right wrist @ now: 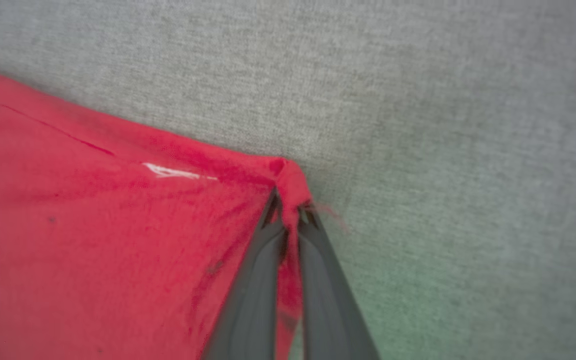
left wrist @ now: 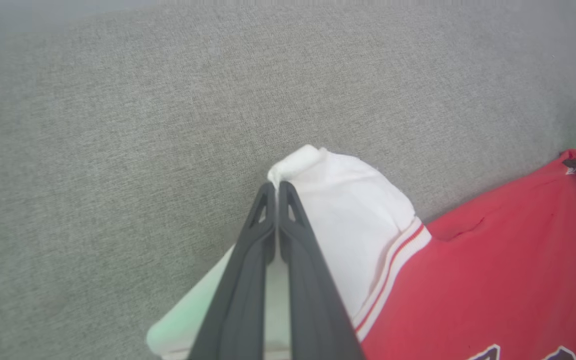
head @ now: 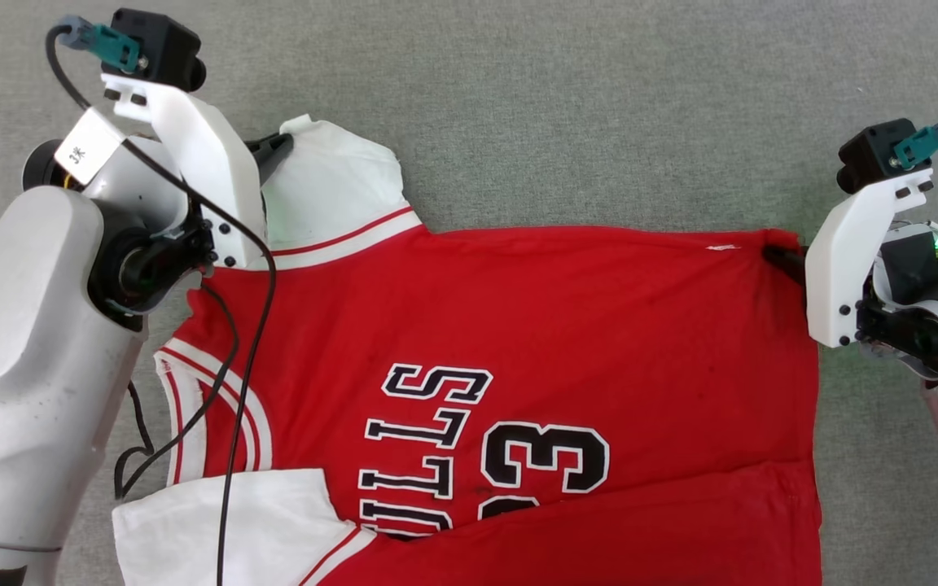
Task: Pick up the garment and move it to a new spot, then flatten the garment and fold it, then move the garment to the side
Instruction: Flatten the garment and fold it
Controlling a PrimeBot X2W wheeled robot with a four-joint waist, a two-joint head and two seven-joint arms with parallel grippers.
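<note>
The garment, a red jersey with white sleeves and dark lettering, lies spread on grey cloth. My left gripper is shut on the far white sleeve, pinching its edge between the fingertips. My right gripper is shut on the garment's far red corner, which bunches up between its dark fingers. The other white sleeve lies at the lower left, partly under my left arm. The garment's near part runs off the bottom of the head view.
Grey woven fabric covers the whole surface, bare beyond the garment's far edge and to its right. A black cable from my left arm hangs over the collar area.
</note>
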